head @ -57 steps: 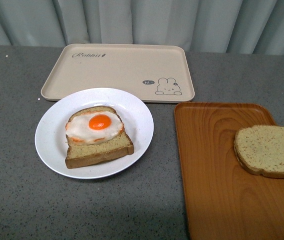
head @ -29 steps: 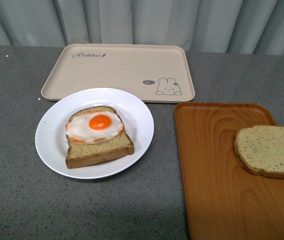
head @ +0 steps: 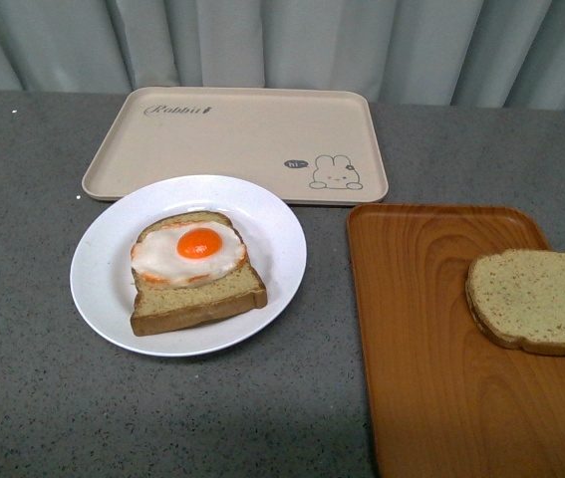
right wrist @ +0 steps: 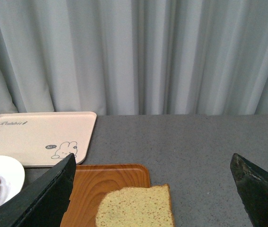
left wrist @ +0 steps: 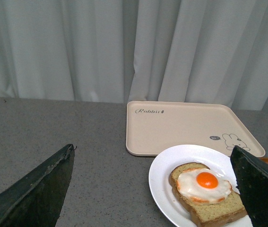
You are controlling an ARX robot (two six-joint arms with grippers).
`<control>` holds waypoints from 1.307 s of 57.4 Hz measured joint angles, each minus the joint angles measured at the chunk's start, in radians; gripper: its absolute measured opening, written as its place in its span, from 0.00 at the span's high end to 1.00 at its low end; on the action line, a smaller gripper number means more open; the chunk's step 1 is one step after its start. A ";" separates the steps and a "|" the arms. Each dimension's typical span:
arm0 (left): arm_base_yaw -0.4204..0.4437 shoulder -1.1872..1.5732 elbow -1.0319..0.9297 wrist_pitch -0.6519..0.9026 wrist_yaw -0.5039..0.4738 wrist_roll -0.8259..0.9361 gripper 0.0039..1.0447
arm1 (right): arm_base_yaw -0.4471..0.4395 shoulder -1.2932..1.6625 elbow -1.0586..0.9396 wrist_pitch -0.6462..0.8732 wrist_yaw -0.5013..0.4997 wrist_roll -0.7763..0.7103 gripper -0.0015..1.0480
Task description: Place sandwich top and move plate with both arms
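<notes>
Sandwich top: plain speckled slice with a brown crust, lying flat on the orange wood-grain tray. Toward the tray's 3 o'clock side in the front view, cut off by the frame edge there. At 3 o'clock from the plate and well apart from it. No gripper on it.

Plate: round, white and shallow, resting on the grey table. At 9 o'clock from the orange tray, with a strip of bare table between the two.

Load on the plate: a bread slice with a fried egg on top. Egg toward the slice's 12 o'clock end, bare crumb at the 6 o'clock end.

Beige rabbit-print tray: at 12 o'clock from the plate, with the rabbit drawing near its 4 o'clock corner. Plate's far rim close against the tray's near edge; touching or not, cannot tell.

Left gripper: spread wide, with dark fingers at opposite edges of the left wrist view and nothing between them. Held clear of the table, facing the plate and the beige tray.

Right gripper: spread wide as well, with dark fingers far apart and nothing between them. Held clear of the table, facing the sandwich top and the orange tray.

Backdrop: pale pleated curtain along the table's 12 o'clock edge.
</notes>
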 joint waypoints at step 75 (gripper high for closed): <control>0.000 -0.001 0.000 0.000 0.000 0.000 0.06 | -0.081 0.498 0.085 0.158 0.081 0.093 0.09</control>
